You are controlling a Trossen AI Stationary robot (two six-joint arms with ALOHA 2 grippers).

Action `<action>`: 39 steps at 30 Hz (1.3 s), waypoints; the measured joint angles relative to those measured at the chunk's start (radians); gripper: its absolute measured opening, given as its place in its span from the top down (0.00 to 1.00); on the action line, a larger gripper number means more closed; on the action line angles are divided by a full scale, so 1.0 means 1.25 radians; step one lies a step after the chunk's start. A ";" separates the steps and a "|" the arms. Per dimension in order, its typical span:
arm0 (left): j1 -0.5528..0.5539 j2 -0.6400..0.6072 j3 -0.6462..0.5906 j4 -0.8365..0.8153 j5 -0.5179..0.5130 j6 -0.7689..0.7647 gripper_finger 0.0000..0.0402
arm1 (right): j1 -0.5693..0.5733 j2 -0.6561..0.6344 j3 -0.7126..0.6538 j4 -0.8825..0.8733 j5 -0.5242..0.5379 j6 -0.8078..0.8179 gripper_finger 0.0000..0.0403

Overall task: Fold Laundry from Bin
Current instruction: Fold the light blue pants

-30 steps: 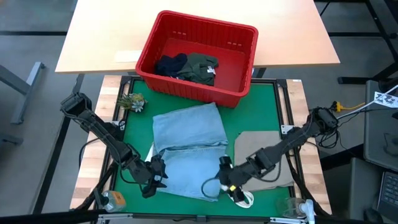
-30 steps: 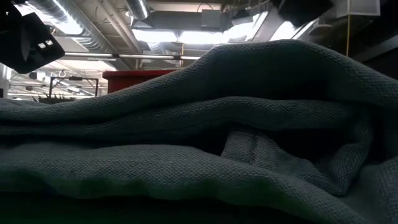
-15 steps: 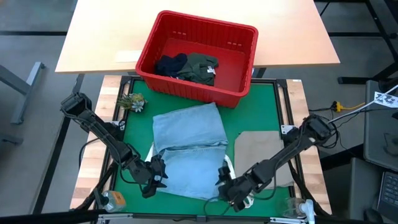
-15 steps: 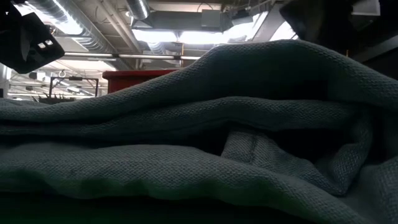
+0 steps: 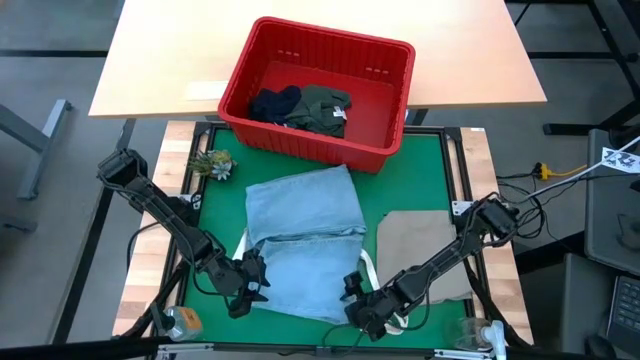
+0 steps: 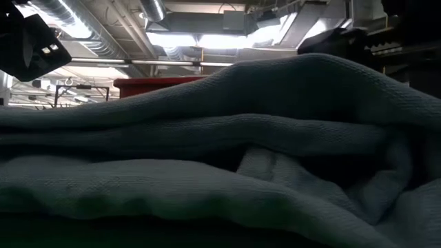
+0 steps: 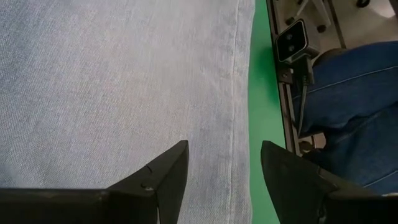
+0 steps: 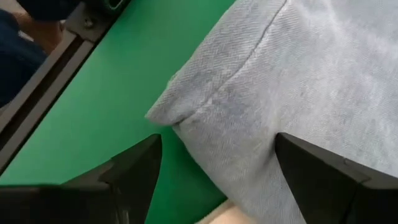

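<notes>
Light blue jeans (image 5: 303,240) lie folded on the green mat (image 5: 420,170). My left gripper (image 5: 250,282) is open at their near left corner, its fingers either side of the edge seam (image 7: 235,124). My right gripper (image 5: 360,306) is open at the jeans' near right corner (image 8: 186,109), which lies between its fingers. A beige cloth (image 5: 425,250) lies flat to the right of the jeans. The red bin (image 5: 315,90) stands at the far side and holds a navy garment (image 5: 275,103) and an olive one (image 5: 325,108). My right gripper comes slanting down from the near right, its open fingers (image 8: 130,174) astride the jeans' near right corner (image 8: 205,130), which rests on the mat. Whether the fingertips touch the cloth, I cannot tell. My left gripper shows no plain touch on the jeans.
A white strap (image 5: 398,322) lies by my right gripper. A small plant-like thing (image 5: 212,163) sits at the mat's far left, a round object (image 5: 182,320) at the near left, a clear cup (image 5: 470,335) at the near right. A person's legs (image 7: 354,93) are beyond the near edge.
My right gripper has come down and a little toward the table's near edge, onto the jeans' near right corner, rolling as it went; it stays open. In the low view the cloth's upper fold has sunk a little on the right.
</notes>
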 joint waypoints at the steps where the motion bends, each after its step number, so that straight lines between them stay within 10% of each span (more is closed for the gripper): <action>1: 0.000 0.000 0.000 0.000 0.000 0.000 0.52 | 0.000 0.004 0.000 0.010 0.005 -0.002 0.22; 8: 0.000 0.000 0.000 -0.001 0.000 0.002 0.52 | 0.000 0.004 0.000 0.012 0.022 -0.005 0.33; 24: -0.001 -0.002 0.000 0.002 0.032 0.018 0.52 | -0.001 0.004 0.000 0.008 0.026 -0.005 0.96; 31: -0.028 -0.002 0.001 -0.022 0.145 0.044 0.52 | -0.001 0.004 0.000 -0.002 0.026 0.020 0.92; 39: -0.082 0.023 0.001 -0.055 0.058 0.075 0.52 | -0.001 0.004 0.000 -0.005 0.015 0.026 0.98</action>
